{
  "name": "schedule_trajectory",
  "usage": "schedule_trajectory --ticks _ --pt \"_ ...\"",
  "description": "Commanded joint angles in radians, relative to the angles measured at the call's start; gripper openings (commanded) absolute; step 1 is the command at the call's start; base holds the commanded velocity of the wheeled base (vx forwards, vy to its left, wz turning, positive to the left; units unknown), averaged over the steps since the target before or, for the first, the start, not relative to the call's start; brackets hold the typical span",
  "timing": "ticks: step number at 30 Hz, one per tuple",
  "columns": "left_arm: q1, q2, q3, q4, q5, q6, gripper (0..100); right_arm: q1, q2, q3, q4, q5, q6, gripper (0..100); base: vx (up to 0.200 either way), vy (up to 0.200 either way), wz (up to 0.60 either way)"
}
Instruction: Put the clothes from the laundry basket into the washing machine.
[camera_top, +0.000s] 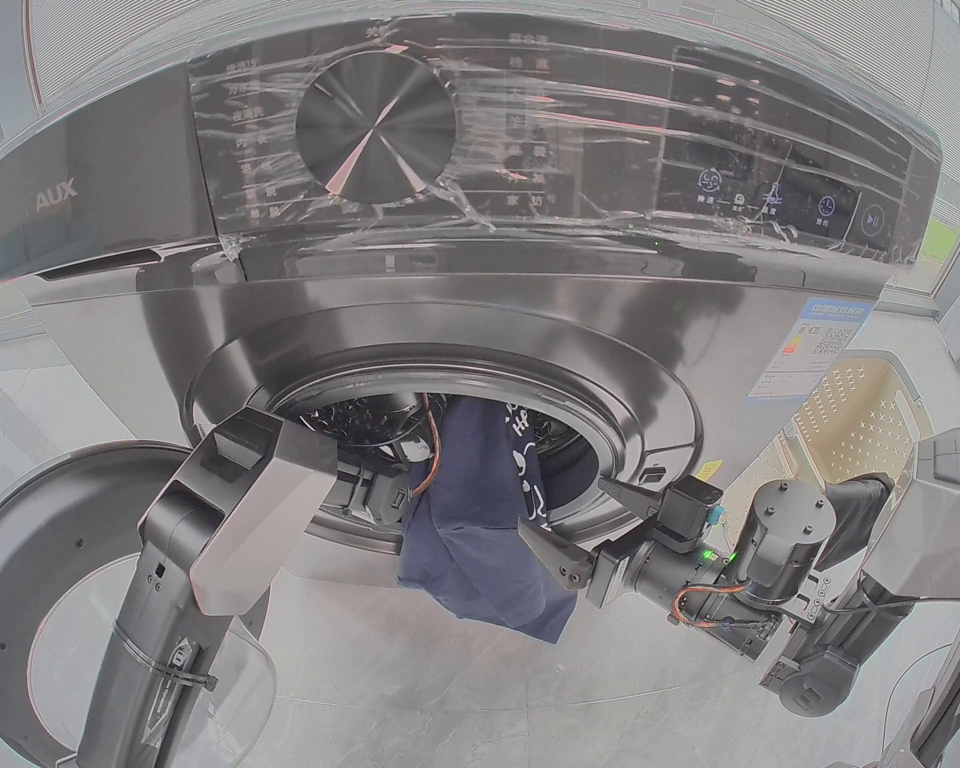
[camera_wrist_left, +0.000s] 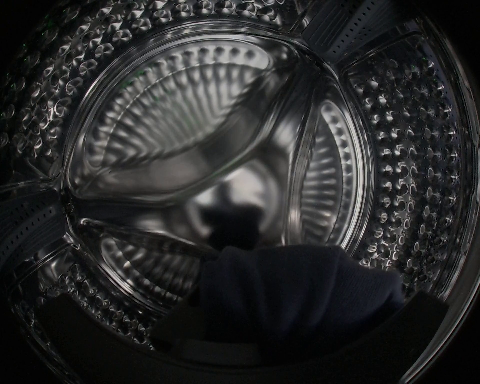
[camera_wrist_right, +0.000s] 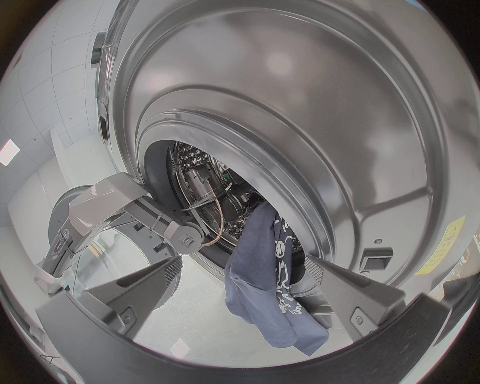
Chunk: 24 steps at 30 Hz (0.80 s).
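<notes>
A limp navy garment (camera_top: 480, 520) with white print hung over the 6 o'clock lip of the washing machine (camera_top: 500, 290)'s round brushed-steel opening, its top inside the dimpled drum (camera_wrist_left: 400, 150). At 4 o'clock the right gripper (camera_top: 578, 522) gaped wide, empty. The left arm (camera_top: 240, 500) entered at 8 o'clock; the left gripper's hold couldn't be told. A pale glossy floor (camera_top: 420, 680) lay below.

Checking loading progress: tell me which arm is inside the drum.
The left arm: its wrist is in the perforated steel drum; the right gripper hangs outside, fingers open.
</notes>
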Motion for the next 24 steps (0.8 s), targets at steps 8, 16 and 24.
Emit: schedule_trajectory --ticks 8,16,24 --pt "-0.044 -0.102 0.281 0.022 0.001 -0.005 100 0.001 0.003 0.000 0.002 0.001 0.001 100 0.000 0.000 0.00" --pt "-0.081 -0.250 0.528 0.116 -0.033 -0.007 100 0.001 0.002 0.000 0.002 0.001 0.001 100 0.000 0.000 0.00" --pt "-0.131 -0.279 0.674 0.131 -0.148 -0.005 100 0.002 0.003 0.000 0.002 0.001 0.001 100 0.000 0.000 0.00"
